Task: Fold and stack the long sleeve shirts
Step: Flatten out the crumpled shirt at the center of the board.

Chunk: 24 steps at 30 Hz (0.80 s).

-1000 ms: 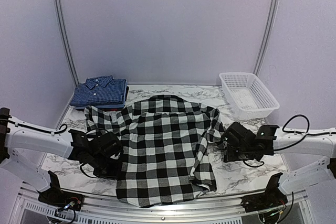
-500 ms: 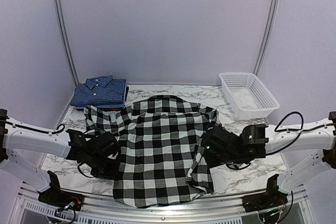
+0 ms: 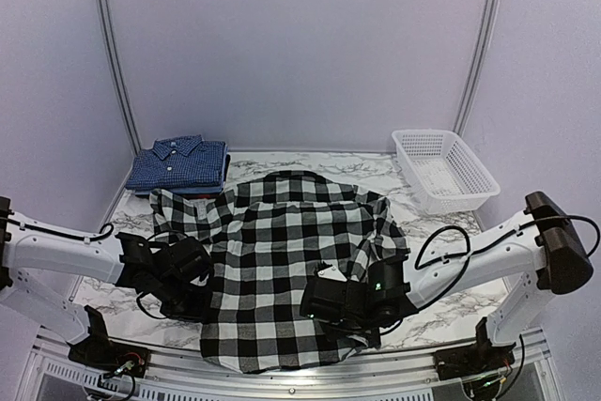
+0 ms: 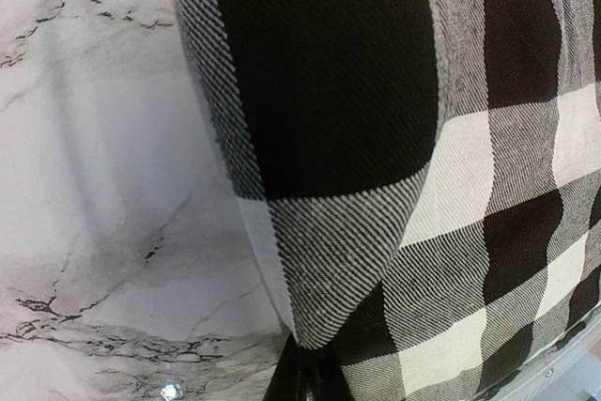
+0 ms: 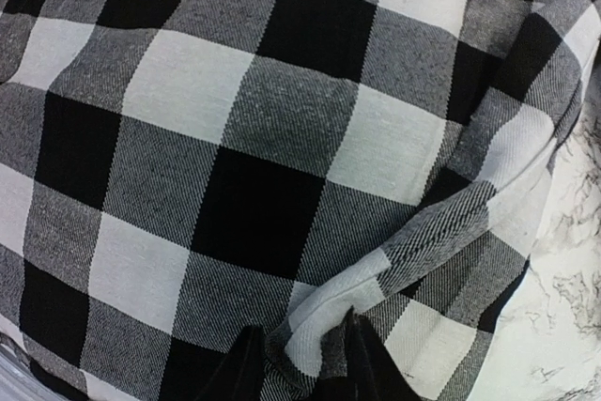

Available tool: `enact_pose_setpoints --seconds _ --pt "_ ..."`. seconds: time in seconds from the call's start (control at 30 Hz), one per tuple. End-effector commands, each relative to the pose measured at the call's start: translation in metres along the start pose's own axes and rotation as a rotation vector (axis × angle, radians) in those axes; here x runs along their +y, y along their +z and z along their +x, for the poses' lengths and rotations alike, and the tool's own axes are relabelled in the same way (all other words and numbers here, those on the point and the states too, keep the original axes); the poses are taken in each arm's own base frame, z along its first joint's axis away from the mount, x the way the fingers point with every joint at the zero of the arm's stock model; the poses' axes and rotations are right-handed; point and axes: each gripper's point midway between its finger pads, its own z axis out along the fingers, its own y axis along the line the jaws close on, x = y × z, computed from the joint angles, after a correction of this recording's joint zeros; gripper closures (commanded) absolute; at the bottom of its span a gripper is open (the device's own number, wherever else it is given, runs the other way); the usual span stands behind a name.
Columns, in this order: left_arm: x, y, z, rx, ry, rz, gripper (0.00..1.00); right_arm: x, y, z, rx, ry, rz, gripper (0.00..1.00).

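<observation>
Checked shirt pinched at its left edge on a marble-patterned table.

The black-and-white checked shirt [image 3: 282, 260] is spread, collar to the far side, across the middle of the table [image 3: 441, 312], whose white top is veined in grey. A fold of the shirt's left edge is pinched in the left hand [image 3: 195, 296]; in the left wrist view the cloth is seen gathered to a point at the closed fingertips [image 4: 299, 377]. The right hand [image 3: 317, 305] is set over the shirt's near right part, and a doubled ridge of cloth lies between its closing fingers [image 5: 246, 363]. Folded dark blue shirts [image 3: 178, 164] are stacked at the far left corner, and a white mesh basket [image 3: 443, 171] is placed at the far right. The table is enclosed by plain pale lilac walls [image 3: 300, 44].
</observation>
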Motion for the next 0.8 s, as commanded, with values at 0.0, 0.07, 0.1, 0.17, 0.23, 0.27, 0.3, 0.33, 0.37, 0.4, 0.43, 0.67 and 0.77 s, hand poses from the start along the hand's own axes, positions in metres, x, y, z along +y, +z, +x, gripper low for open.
enact_pose_setpoints --seconds 0.0,0.07,0.1,0.17,0.23,0.27,0.3,0.33,0.37,0.4,0.43,0.67,0.77 --pt "0.017 0.0 0.013 0.046 0.005 -0.052 1.0 -0.009 -0.002 0.002 0.004 0.044 0.042 0.75" --pt "0.016 0.0 0.012 0.045 0.003 -0.051 1.0 -0.012 -0.001 0.005 0.01 0.045 0.051 0.76" --pt "0.016 0.0 0.013 0.046 0.004 -0.051 1.0 -0.012 -0.001 0.007 0.013 0.046 0.046 0.8" --pt "0.016 0.0 0.012 0.046 0.005 -0.051 1.0 -0.015 -0.002 0.009 0.017 0.051 0.043 0.93" --pt "0.018 0.001 0.013 0.048 0.005 -0.054 1.0 -0.028 -0.005 0.014 0.023 0.06 0.076 1.0" --pt "0.018 0.001 0.014 0.051 0.006 -0.055 1.0 -0.037 -0.008 0.017 0.024 0.079 0.099 1.0" --pt "0.018 0.001 0.014 0.051 0.008 -0.055 1.0 -0.049 -0.011 0.021 0.028 0.082 0.127 1.0" --pt "0.019 0.001 0.015 0.052 0.009 -0.058 1.0 -0.059 -0.016 0.025 0.027 0.111 0.146 1.0" --pt "0.021 0.001 0.016 0.051 0.009 -0.059 1.0 -0.072 -0.02 0.031 0.032 0.129 0.166 1.0" --pt "0.022 0.0 0.017 0.051 0.009 -0.062 1.0 -0.082 -0.024 0.037 0.036 0.151 0.175 1.0" --pt "0.024 0.0 0.017 0.05 0.006 -0.065 1.0 -0.092 -0.027 0.044 0.043 0.175 0.18 1.0" --pt "0.035 -0.004 0.023 0.052 -0.015 -0.07 1.0 -0.117 -0.038 0.074 0.096 0.273 0.121 1.0" --pt "0.038 -0.005 0.024 0.054 -0.022 -0.071 1.0 -0.121 -0.039 0.079 0.108 0.276 0.112 1.0"
